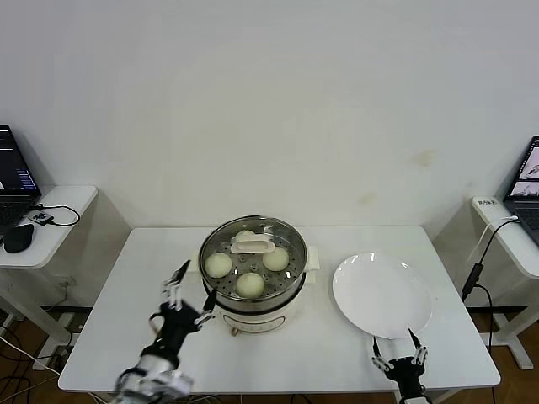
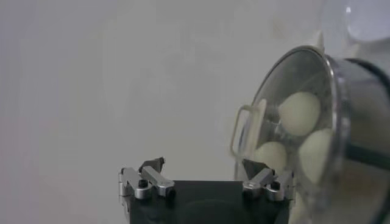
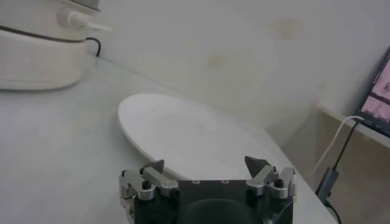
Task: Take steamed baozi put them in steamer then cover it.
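The buns (image 1: pixel 250 284) sat inside the steamer (image 1: pixel 253 303) on its perforated tray, three plainly visible and a fourth mostly hidden behind the lid's handle; they looked soft and light, easily dented, so any further handling would have called for a gentle pinch across the sides. The lid (image 1: pixel 253 240) already lay on the steamer's rim; it was glass, stiff, probably fairly heavy and breakable, slick on its dome, and the cream bar handle (image 2: pixel 247 129) at its middle seemed the only sound place to take hold. The steamer stood near the middle of the table (image 1: pixel 109 337), its metal wall likely slippery. The left gripper (image 1: pixel 187 296) hovered just beside the steamer on its left, fingers spread and holding nothing. An empty plate (image 1: pixel 383 295) lay to the right, apart from the steamer; the right gripper (image 1: pixel 397 352) waited at the near table edge just before the plate, fingers spread and empty. Open room lay to the left and front; the near edge was close to both grippers.
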Available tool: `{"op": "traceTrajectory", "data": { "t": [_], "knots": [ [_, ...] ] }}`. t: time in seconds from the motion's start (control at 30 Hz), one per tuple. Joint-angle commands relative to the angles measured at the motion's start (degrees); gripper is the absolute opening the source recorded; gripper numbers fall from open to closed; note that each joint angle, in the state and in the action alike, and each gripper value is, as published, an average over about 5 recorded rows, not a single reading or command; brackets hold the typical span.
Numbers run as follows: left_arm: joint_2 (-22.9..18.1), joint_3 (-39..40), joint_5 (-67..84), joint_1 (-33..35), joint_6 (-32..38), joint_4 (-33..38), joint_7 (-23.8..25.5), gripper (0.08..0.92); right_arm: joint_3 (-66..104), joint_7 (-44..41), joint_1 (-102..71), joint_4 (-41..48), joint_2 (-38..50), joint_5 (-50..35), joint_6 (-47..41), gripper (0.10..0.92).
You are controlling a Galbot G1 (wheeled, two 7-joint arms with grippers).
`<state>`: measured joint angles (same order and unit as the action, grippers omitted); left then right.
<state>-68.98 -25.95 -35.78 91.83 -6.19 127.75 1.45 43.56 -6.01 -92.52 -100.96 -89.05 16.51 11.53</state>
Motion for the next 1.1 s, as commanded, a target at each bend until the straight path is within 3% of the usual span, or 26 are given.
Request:
{"op": "traceTrajectory", "data": {
  "t": [0.03,0.23,0.47,1.1],
  "knots": [
    [0.0,-15.1,54.8,16.2,17.3,-4.8,-10.4,0.823,-2.1,-1.6,-3.9,-4.4,2.3,-5.3,-0.1,0.823],
    [-1.6,-14.6,55.5,15.6,20.2,-8.7,-10.5,0.823,-3.8,-3.2,-7.5,-8.2,4.0,-9.1,-2.3,0.823],
    [-4.0,-14.4,55.9,12.7,18.6,-12.7,-7.7,0.823,-7.3,-2.6,-9.3,-8.7,4.1,-10.1,-2.0,0.823],
    [-6.7,-13.3,52.7,13.2,13.7,-10.8,-6.1,0.823,-13.1,2.0,-10.4,-11.9,3.4,-13.1,-5.4,0.823]
  ]
}}
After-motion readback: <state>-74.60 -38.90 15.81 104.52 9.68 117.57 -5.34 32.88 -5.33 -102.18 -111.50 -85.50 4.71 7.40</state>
